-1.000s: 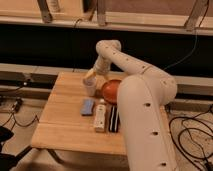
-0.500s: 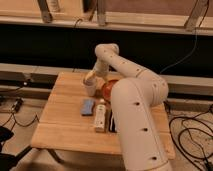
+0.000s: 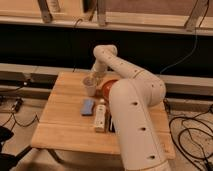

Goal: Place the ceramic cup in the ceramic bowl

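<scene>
Your claw point(image 3: 93, 78): at the rim of the pale, tapered ceramic cup point(image 3: 90, 88); grip cannot be told. Glossy orange-red ceramic bowl point(image 3: 106, 87) just beside, on the wooden counter point(image 3: 60, 125).

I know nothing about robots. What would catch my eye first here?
The big white robot arm fills the foreground, bending over the wooden table. Its gripper is at the rim of the pale ceramic cup near the table's far edge, with the orange-red ceramic bowl close beside it, partly hidden by the arm.
</scene>
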Tool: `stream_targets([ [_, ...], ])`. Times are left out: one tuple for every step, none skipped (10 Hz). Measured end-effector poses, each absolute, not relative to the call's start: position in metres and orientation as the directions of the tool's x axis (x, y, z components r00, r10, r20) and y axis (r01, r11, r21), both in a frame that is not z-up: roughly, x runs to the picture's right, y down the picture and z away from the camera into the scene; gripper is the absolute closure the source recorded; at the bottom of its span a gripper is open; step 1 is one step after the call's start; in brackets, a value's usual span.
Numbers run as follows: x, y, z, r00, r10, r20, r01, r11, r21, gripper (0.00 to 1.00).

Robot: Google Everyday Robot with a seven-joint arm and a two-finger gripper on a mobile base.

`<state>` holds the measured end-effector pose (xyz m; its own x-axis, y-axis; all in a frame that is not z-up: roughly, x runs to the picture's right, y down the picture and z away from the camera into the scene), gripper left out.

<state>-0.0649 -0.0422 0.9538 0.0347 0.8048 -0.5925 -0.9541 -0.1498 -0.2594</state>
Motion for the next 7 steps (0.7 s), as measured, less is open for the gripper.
stream_targets([
  [-0.068,-0.049,0.948,0.036,0.811,-0.584,-0.951,-0.152,-0.270,0.94],
  [-0.071,-0.056,0.943,0.034,0.819,-0.572,-0.947,-0.156,-0.280,0.98],
  [-0.072,-0.069,0.938,0.026,0.834,-0.551,-0.942,-0.163,-0.292,1.00],
  [-0.071,-0.083,0.933,0.013,0.852,-0.524,-0.939,-0.171,-0.300,1.00],
  [-0.067,-0.096,0.930,-0.008,0.864,-0.503,-0.938,-0.181,-0.297,1.00],
  [-0.056,-0.108,0.927,-0.037,0.875,-0.482,-0.938,-0.196,-0.284,1.00],
  [-0.040,-0.116,0.926,-0.074,0.881,-0.467,-0.940,-0.218,-0.261,1.00],
])
